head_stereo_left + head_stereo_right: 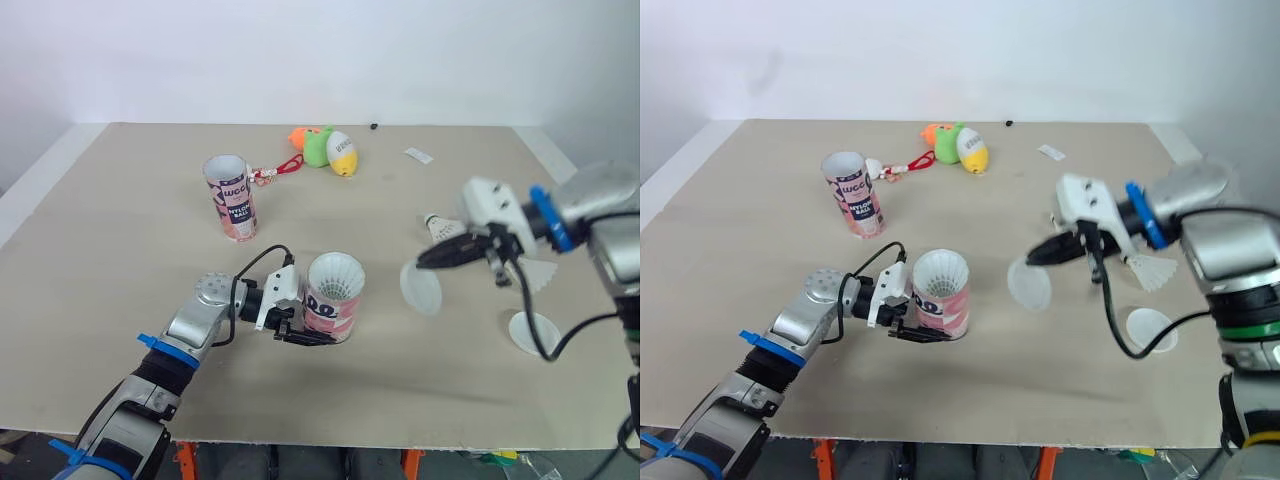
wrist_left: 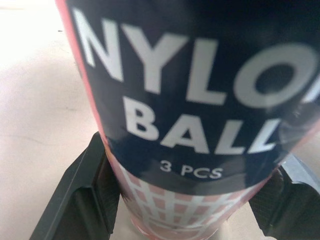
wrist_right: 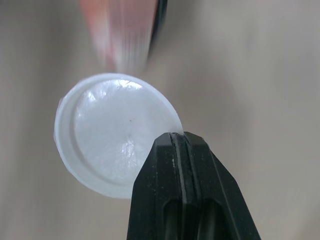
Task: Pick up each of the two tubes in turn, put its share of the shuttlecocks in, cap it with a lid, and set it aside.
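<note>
A pink and black tube stands upright near the table's front, with white shuttlecock feathers showing at its mouth. My left gripper is shut on its lower part, one finger on each side. My right gripper is shut on the rim of a translucent white lid, held in the air to the right of that tube; the lid is pinched at its edge. A second tube, open at the top, stands farther back on the left. A second lid lies flat at the right. Two loose shuttlecocks lie by my right arm.
A green, orange and yellow toy with a red cord lies at the back of the beige table. A small white scrap and a tiny black speck lie near the far edge.
</note>
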Controlling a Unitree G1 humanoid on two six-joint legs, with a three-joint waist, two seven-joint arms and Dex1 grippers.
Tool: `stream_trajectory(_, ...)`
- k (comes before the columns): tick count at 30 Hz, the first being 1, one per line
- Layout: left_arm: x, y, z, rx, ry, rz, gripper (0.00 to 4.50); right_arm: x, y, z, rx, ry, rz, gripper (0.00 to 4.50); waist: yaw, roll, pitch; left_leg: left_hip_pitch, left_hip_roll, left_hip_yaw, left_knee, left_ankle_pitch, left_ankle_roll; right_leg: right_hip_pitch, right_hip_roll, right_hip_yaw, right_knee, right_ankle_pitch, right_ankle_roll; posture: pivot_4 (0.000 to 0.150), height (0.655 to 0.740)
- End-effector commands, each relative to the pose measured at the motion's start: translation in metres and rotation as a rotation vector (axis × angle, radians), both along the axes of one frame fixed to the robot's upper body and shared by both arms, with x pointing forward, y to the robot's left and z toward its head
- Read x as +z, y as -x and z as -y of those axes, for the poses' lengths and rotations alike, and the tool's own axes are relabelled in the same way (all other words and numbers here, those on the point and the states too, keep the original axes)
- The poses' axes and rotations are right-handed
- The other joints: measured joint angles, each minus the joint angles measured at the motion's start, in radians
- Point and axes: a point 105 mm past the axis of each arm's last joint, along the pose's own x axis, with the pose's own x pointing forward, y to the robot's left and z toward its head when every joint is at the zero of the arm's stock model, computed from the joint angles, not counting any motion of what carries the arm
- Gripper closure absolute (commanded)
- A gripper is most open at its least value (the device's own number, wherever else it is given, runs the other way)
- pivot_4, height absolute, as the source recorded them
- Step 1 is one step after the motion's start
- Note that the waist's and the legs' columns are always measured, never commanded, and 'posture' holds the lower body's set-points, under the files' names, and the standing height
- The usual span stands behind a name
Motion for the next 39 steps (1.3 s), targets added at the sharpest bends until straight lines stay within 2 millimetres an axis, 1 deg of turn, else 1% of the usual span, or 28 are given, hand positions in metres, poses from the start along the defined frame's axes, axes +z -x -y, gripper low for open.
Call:
stream_trajectory(1, -0.016, -0.001, -0.005, 0.006, -0.084, -0.028, 1.51, 0.023, 0.007, -0.018, 0.108, 0.006, 0.046, 4.47, -0.002, 0.0, 0.0, 0.0, 0.0, 0.0, 0.0, 0.0, 0.0, 0.0, 0.0, 0.0, -0.001, 0.0, 0.0, 0.15, 0.7323)
stream_trajectory(3, -0.016, 0.0, -0.004, -0.005, -0.079, -0.044, 1.51, 0.029, 0.003, -0.032, 0.154, 0.042, 0.098, 4.47, -0.004, 0.001, 0.0, -0.001, 0.0, 0.003, 0.0, 0.0, 0.0, -0.001, -0.001, 0.001, -0.001, 0.001, 0.001, 0.15, 0.7323)
stream_trajectory(10, -0.01, 0.001, -0.001, -0.023, -0.068, -0.096, 1.51, 0.031, 0.001, -0.08, 0.348, 0.158, 0.22, 4.47, -0.004, 0.001, 0.0, -0.002, 0.0, 0.002, -0.001, 0.0, 0.0, -0.003, 0.0, 0.0, -0.001, 0.001, 0.001, 0.15, 0.7323)
stream_trajectory(14, -0.009, 0.0, -0.004, -0.02, -0.079, -0.106, 1.51, 0.027, 0.001, -0.094, 0.423, 0.21, 0.258, 4.47, -0.004, 0.001, 0.0, -0.005, 0.0, 0.002, -0.001, 0.0, 0.0, -0.006, -0.001, 0.001, -0.001, 0.002, -0.002, 0.15, 0.7323)
stream_trajectory(17, -0.007, 0.001, -0.006, -0.011, -0.075, -0.118, 1.51, 0.024, 0.003, -0.101, 0.484, 0.251, 0.293, 4.47, -0.004, 0.001, 0.0, -0.006, -0.001, 0.002, -0.001, -0.001, 0.0, -0.008, -0.001, 0.001, 0.0, 0.002, -0.002, 0.15, 0.7323)
stream_trajectory(22, -0.007, 0.001, -0.008, 0.002, -0.076, -0.12, 1.51, 0.027, 0.008, -0.113, 0.556, 0.269, 0.351, 4.47, -0.004, 0.001, 0.0, -0.007, 0.0, 0.003, -0.001, -0.001, 0.0, -0.01, -0.001, 0.001, 0.003, 0.002, -0.003, 0.15, 0.7323)
stream_trajectory(29, -0.006, -0.002, -0.01, 0.013, -0.078, -0.118, 1.51, 0.031, 0.011, -0.123, 0.6, 0.267, 0.436, 4.47, -0.004, 0.001, 0.0, -0.006, 0.0, 0.003, -0.001, -0.001, 0.0, -0.01, 0.0, 0.001, 0.004, 0.001, -0.004, 0.15, 0.7323)
stream_trajectory(35, -0.002, -0.006, -0.012, 0.019, -0.079, -0.109, 1.51, 0.021, 0.011, -0.119, 0.613, 0.337, 0.465, 4.47, -0.004, 0.001, 0.0, -0.006, 0.0, 0.003, -0.001, -0.001, 0.0, -0.011, 0.0, 0.001, 0.005, 0.001, -0.004, 0.15, 0.7323)
stream_trajectory(39, -0.001, -0.007, -0.014, 0.021, -0.081, -0.107, 1.51, 0.017, 0.013, -0.121, 0.623, 0.338, 0.464, 4.47, -0.004, 0.001, 0.0, -0.006, 0.0, 0.003, -0.001, -0.001, 0.0, -0.011, 0.0, 0.001, 0.005, 0.001, -0.004, 0.15, 0.7323)
